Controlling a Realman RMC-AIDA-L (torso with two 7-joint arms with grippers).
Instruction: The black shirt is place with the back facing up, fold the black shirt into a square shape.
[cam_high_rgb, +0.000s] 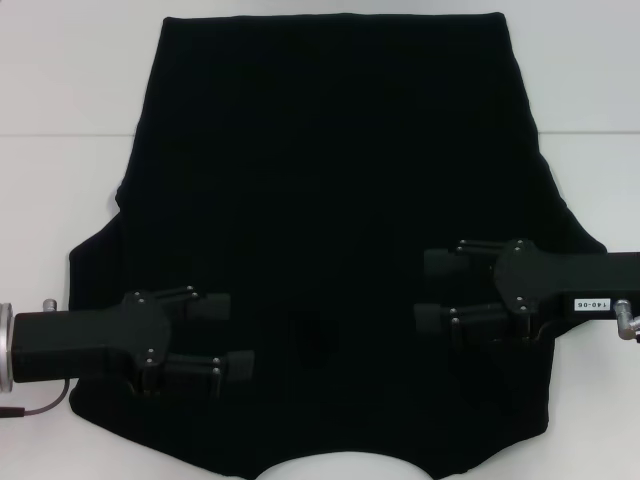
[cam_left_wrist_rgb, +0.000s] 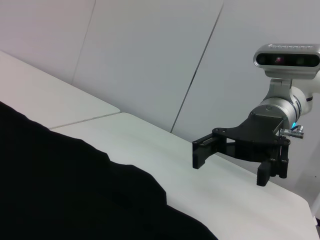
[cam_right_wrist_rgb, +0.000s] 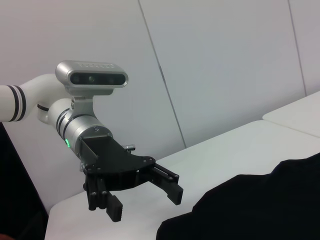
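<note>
Both grippers have their jaws spread open, with nothing held between them. The left gripper (cam_high_rgb: 220, 335) reaches in from the robot's left, over the near left part of the black shirt (cam_high_rgb: 330, 200), its fingers pointing toward the middle. The right gripper (cam_high_rgb: 435, 292) reaches in from the robot's right, over the near right part of the shirt, fingers pointing back at the left one. The two are well apart and face each other across the cloth.

In each wrist view the opposite gripper hangs above the desk (cam_high_rgb: 60, 90) with clear air under its open jaws, not touching the fabric.

The shirt lies spread flat on the white desk with a plain black side up. Its straight hem is at the far edge, its sleeves stick out to both sides, and its curved neckline is at the near edge, closest to the robot.
</note>
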